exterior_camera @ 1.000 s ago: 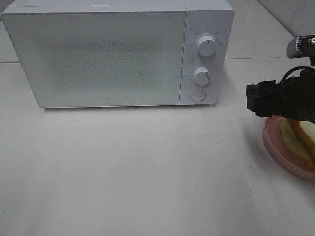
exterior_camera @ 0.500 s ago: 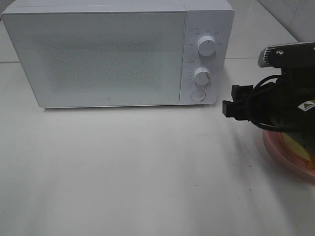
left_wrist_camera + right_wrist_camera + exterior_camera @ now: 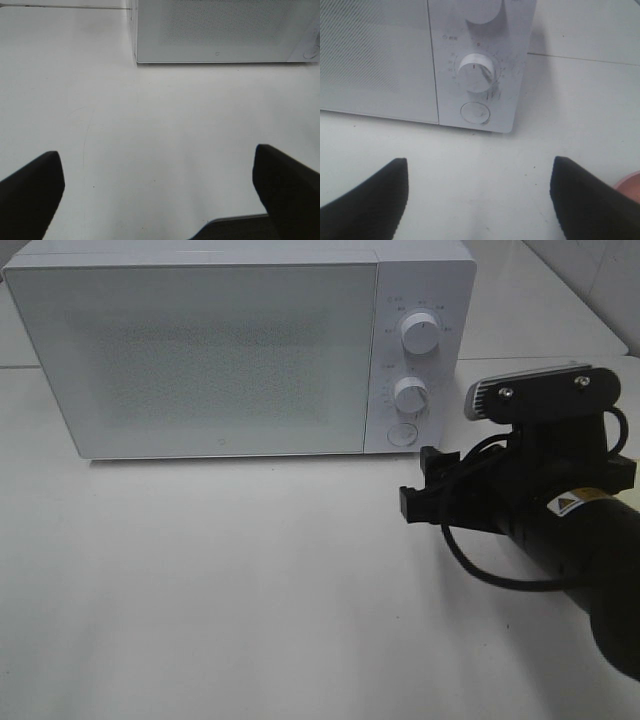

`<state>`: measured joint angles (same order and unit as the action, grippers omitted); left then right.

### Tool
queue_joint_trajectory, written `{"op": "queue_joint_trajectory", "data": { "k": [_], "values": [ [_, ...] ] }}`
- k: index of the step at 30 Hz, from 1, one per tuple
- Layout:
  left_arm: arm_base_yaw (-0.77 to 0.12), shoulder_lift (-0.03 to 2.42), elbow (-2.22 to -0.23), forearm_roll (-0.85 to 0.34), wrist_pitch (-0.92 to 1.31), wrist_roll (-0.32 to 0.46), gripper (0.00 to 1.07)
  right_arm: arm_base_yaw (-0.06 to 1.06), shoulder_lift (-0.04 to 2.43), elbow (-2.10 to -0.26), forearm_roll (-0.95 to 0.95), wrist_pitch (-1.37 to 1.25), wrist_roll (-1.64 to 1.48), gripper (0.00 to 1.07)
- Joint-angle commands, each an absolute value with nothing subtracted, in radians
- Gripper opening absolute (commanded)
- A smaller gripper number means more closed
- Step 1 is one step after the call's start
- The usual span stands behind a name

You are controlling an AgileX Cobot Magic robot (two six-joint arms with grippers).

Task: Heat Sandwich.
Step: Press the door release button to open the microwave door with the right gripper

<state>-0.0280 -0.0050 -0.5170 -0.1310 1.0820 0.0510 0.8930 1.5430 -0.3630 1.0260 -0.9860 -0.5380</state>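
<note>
Finds black left gripper (image 3: 159, 195) and right gripper (image 3: 417, 482) spread, empty; sees no sandwich, only round pink plate (image 3: 631, 184) rim right of boxy white microwave (image 3: 200, 350); judges sandwich soft, crushable, best pinched lightly across crusts.

White, speckle-fronted microwave (image 3: 220, 355); black right pincer (image 3: 418, 482); pink plate (image 3: 630, 185); white table (image 3: 200, 590).

white microwave (image 3: 200, 360), door shut, sandwich hidden

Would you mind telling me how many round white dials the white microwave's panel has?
2. The upper round white dial sits high on the white microwave's panel; the lower dial is below it, above a flat round button. None looks hidden.
</note>
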Motion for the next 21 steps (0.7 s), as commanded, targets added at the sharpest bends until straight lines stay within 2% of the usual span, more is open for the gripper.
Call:
{"op": "queue_joint_trajectory", "data": {
  "k": [1,16,21],
  "values": [
    [-0.024,-0.029,-0.514,-0.129,1.068,0.052,0.97,0.925,1.576,-0.364,1.033,-0.997,-0.507,0.76],
    [-0.024,-0.029,-0.514,-0.129,1.068,0.052,0.97,0.926,1.594,-0.364,1.033,-1.03,-0.362,0.76],
    [-0.024,-0.029,-0.514,-0.129,1.068,0.052,0.97,0.926,1.594,-0.364,1.033,-1.03,-0.149,0.76]
  ]
}}
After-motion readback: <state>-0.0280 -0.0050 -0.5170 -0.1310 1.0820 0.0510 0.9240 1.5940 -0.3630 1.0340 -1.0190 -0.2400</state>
